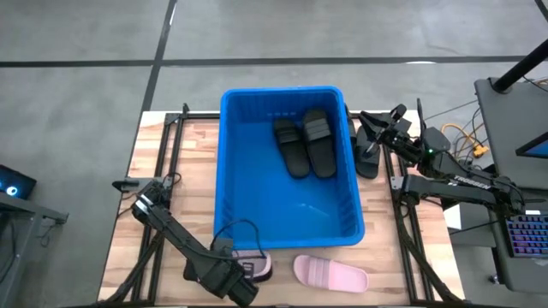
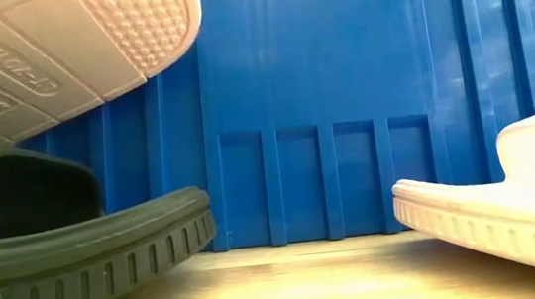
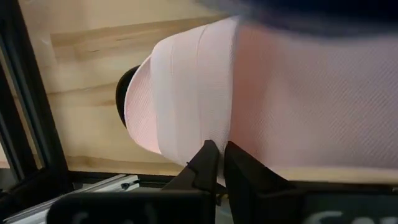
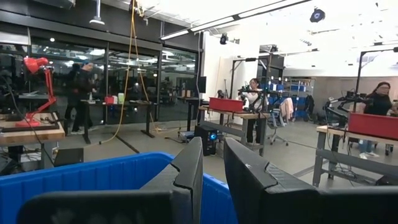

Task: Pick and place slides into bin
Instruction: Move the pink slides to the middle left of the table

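Note:
My left gripper (image 1: 250,269) is at the table's near edge, shut on a pale pink slide (image 3: 261,93). That slide also shows raised and sole-down in the low view (image 2: 58,52). Under it a black slide (image 2: 80,259) lies on the table. A second pink slide (image 1: 330,274) lies flat near the front edge. The blue bin (image 1: 235,154) holds two black slides (image 1: 304,144) side by side at its far right. Another black slide (image 1: 367,154) lies outside the bin's right wall. My right gripper (image 1: 379,127) waits above it, its fingers close together and empty. My left gripper holds the pink slide at its side edge (image 3: 214,138), just beside the ribbed strap (image 3: 180,87). The two fingers (image 3: 205,163) come at it from above and close together; the slide itself hides how deep they reach. The slide is lifted and tilted, heel end up.
The bin's tall near wall (image 2: 341,92) stands just behind both front slides. Black frame rails (image 1: 171,154) run along the table's left and right sides. Desks, a keyboard and cables (image 1: 522,231) crowd the right. People stand in the room beyond (image 4: 252,93).

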{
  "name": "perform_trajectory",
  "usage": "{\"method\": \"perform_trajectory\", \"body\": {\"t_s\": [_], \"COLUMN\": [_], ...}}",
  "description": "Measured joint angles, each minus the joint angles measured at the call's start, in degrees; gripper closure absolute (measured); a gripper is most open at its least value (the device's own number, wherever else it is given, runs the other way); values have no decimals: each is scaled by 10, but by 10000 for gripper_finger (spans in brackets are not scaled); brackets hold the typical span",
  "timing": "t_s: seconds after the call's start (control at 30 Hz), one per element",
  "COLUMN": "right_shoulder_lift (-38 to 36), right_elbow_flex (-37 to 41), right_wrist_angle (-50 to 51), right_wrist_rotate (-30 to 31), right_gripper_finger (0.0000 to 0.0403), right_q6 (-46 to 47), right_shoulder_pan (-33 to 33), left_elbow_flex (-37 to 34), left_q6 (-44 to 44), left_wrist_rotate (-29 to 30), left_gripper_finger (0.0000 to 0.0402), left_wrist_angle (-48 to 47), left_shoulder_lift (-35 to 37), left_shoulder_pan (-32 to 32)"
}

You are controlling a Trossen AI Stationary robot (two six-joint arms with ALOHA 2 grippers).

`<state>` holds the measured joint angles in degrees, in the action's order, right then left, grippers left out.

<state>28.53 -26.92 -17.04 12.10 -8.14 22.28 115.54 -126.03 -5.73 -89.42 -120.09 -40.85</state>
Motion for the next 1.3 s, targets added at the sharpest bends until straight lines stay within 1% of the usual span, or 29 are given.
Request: {"method": "perform_trajectory", "body": {"t_s": [0.07,0.13,0.3,0.6,0.83,0.93,1.1,1.3], "right_shoulder_lift": [0,0,0,0,0,0,0,0], "right_elbow_flex": [0,0,0,0,0,0,0,0], "right_wrist_angle": [0,0,0,-1,-47,-64,-74,-125], "right_wrist_rotate": [0,0,0,0,0,0,0,0], "right_gripper_finger": [346,346,346,346,346,346,346,346], "right_q6": [0,-7,-12,-14,-16,-34,-59,-56], "right_shoulder_pan": [0,0,0,0,0,0,0,0], "left_elbow_flex": [-2,-2,-1,-1,-8,-10,-27,-79], "left_q6": [11,33,93,192,248,278,333,354], "left_wrist_rotate": [2,-4,3,13,18,18,21,48], "left_gripper_finger": [401,401,401,401,402,402,401,401], "left_wrist_angle": [2,9,2,-4,-6,-5,-6,-6], "left_shoulder_lift": [9,18,48,70,93,97,117,160], "left_shoulder_pan": [-4,-5,-5,-5,-9,-10,-11,-10]}}
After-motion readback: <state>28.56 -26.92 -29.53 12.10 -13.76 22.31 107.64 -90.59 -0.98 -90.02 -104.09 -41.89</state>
